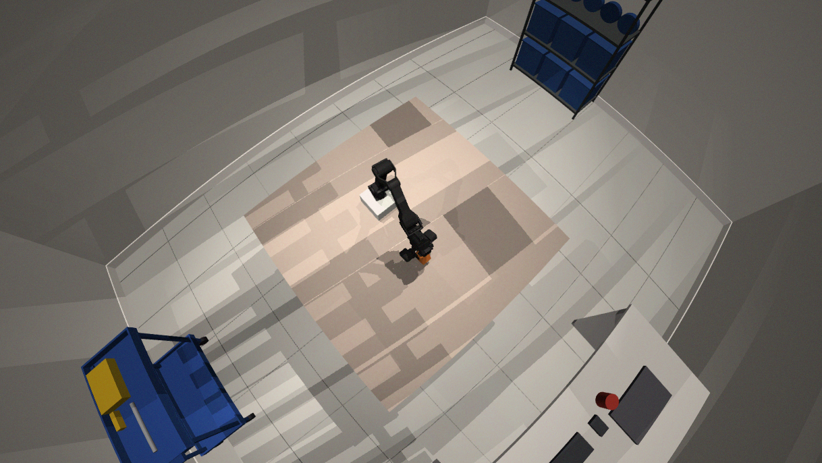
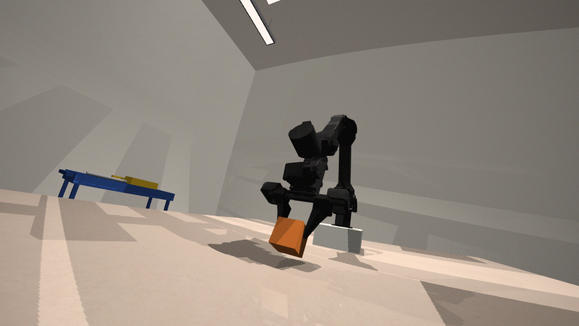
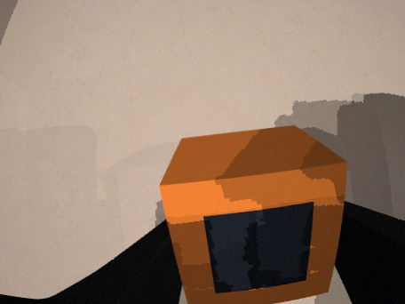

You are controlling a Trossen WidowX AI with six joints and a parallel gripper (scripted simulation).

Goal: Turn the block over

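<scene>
The orange block (image 1: 424,258) (image 2: 286,236) (image 3: 186,249) is held tilted, a little above the table (image 1: 454,299) (image 2: 161,283) (image 3: 111,67). Its dark square mark (image 3: 259,249) faces the wrist camera, back toward the palm; that side is hidden in the exterior view. My gripper (image 2: 292,229) (image 3: 252,219) is shut on the block, with one black finger on each side. The far finger's tip is hidden behind the block in the exterior view.
The arm's white base (image 1: 376,206) (image 2: 332,238) stands behind the gripper. Away from the table are a blue cart (image 1: 172,397) (image 2: 117,186), a blue-bin shelf (image 1: 555,73) and a white desk (image 1: 575,391) with a red cup (image 1: 607,400).
</scene>
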